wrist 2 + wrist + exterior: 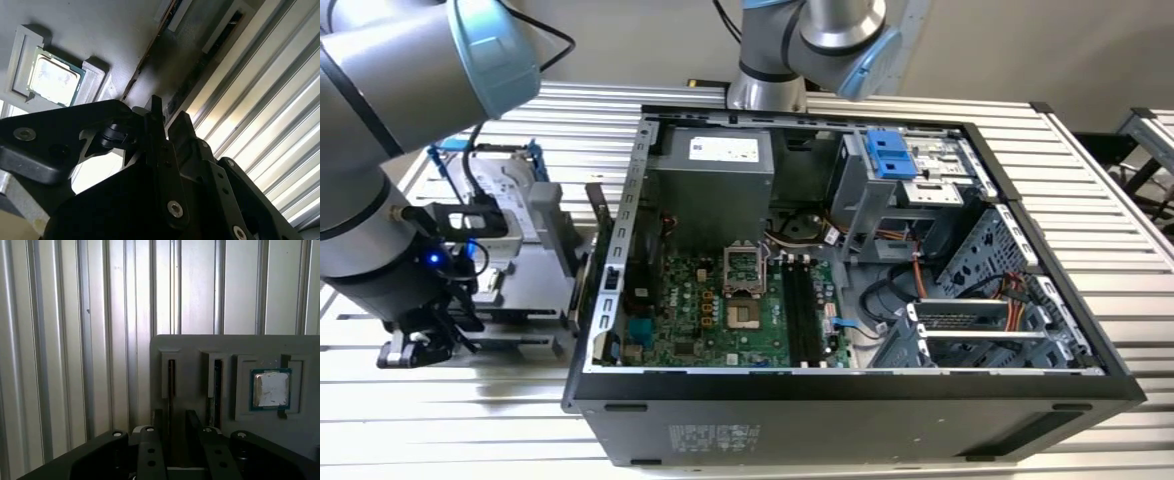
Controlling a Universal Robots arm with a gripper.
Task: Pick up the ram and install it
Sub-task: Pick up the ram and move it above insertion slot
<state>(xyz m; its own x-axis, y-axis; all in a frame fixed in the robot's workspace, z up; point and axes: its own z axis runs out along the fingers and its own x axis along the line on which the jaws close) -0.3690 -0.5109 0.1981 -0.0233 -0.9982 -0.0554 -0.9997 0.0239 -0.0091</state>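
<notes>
**HAND RELEASED OVER THE HOLDER SLOT; RAM SITTING IN THE HOLDER**

1. The gray holder (200, 347) is lying on the ribbed metal surface (60, 340). All positions below are being given relative to this holder.

2. The ram (171, 382) is standing on edge in one of the holder's two narrow slots. In the first wrist view it is showing as a thin dark strip. The neighbouring slot (216, 385) is also showing a dark strip; what it is carrying cannot be told.

3. The processor chip (270, 389) is resting flat in a square recess of the holder, beyond the neighbouring slot from the ram.

4. The hand (174, 415) is hanging just above the holder, in line with the ram's slot. The hand is released: its two black fingers (150, 450) are standing apart with a clear gap between them, and they are grasping nothing. Whether they are touching the ram cannot be told.

5. In the exterior view, the hand (416, 348) is sitting low at the holder's near end. The hard drive in its blue frame (500, 170) is standing at the holder's far end.

6. The open computer case (854, 400) is lying beside the holder, on the exterior view's right of it, with the motherboard (694, 320) facing up.
</notes>
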